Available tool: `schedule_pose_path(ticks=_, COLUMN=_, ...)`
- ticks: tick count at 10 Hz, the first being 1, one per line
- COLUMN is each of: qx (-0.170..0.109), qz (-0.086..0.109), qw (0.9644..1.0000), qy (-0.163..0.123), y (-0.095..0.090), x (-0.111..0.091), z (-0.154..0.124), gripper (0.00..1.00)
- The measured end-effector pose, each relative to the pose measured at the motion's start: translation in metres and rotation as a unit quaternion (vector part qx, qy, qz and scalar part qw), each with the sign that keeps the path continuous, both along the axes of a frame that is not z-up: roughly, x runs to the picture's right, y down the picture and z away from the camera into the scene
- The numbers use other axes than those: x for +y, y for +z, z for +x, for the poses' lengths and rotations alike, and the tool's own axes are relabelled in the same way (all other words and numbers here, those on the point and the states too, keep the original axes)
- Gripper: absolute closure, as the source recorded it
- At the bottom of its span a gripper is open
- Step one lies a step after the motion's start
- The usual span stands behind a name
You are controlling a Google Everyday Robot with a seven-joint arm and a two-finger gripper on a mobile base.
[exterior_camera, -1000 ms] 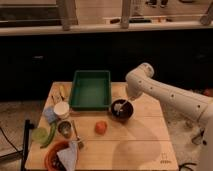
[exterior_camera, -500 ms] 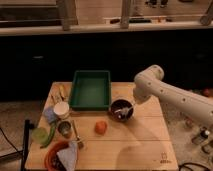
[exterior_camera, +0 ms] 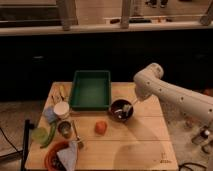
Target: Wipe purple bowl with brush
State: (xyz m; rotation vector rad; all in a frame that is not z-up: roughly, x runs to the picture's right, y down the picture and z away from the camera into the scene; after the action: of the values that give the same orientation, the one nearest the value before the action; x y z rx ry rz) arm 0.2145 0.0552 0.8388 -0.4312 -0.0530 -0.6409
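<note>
The purple bowl sits on the wooden table, just right of the green tray's near corner. A thin pale brush slants down into the bowl from the upper right. My gripper hangs at the bowl's upper right rim, at the brush's top end, below the white arm that reaches in from the right.
A green tray stands behind and left of the bowl. An orange ball lies in front of it. At the left edge are a white cup, a metal cup, a green vegetable and a red-orange dish.
The arm has swung to the right and back a little. The gripper has shifted from over the bowl to its upper right rim. The bowl has stayed in place.
</note>
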Motion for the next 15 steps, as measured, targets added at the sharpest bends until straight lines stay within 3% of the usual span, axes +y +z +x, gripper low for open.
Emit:
schedule_pose_path(ticks=2, qx=-0.001, qz=0.012, qw=0.9999, qy=-0.003, y=0.006, x=-0.009, z=-0.01, gripper=1.0)
schedule_pose_path(ticks=4, qx=-0.019, qz=0.018, qw=0.9996, qy=-0.015, y=0.006, x=-0.012, z=-0.035, gripper=1.0)
schedule_pose_path(ticks=7, qx=-0.052, qz=0.01, qw=0.9981, qy=-0.032, y=-0.005, x=0.001, z=-0.052, gripper=1.0)
schedule_pose_path(ticks=11, qx=-0.059, qz=-0.009, qw=0.9977, qy=-0.033, y=-0.023, x=0.028, z=-0.035, gripper=1.0)
schedule_pose_path(ticks=13, qx=-0.04, qz=-0.015, qw=0.9988, qy=-0.024, y=-0.025, x=0.032, z=-0.009, gripper=1.0)
schedule_pose_path(ticks=15, qx=-0.014, qz=-0.007, qw=0.9998, qy=-0.013, y=-0.019, x=0.023, z=0.01, gripper=1.0)
